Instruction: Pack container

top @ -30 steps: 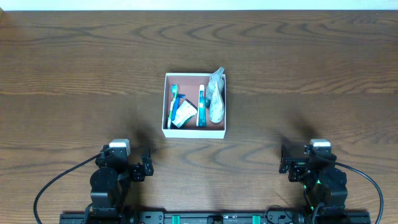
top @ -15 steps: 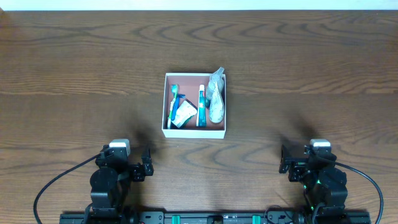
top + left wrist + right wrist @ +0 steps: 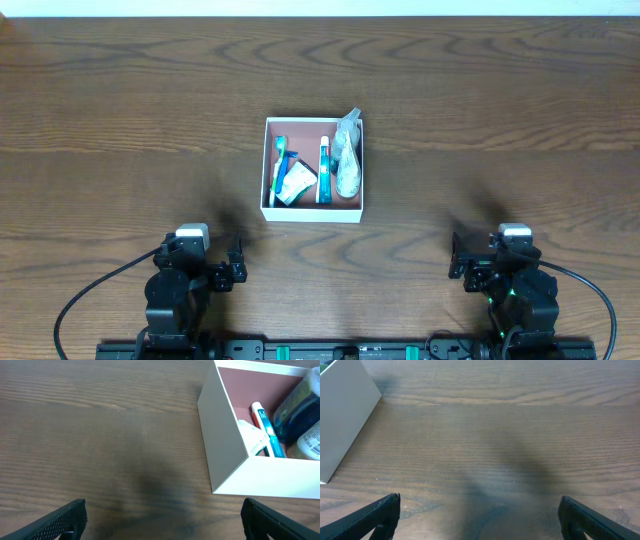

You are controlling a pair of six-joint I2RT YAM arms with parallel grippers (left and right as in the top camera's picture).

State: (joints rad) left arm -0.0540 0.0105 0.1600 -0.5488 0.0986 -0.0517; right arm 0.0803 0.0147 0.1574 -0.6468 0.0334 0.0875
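One container [image 3: 313, 213], four toiletries [image 3: 324, 170], two pincers [image 3: 236, 264] [image 3: 455, 262].

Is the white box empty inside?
No, the container already has toiletries lying in it, among them a blue-and-white tube and a clear bag.

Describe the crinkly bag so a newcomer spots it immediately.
Mid-table sits the white-walled container. Against its right inner wall lies the crinkly bag, its top poking over the far rim. It alone is translucent and crumpled, unlike the slim tube beside it.
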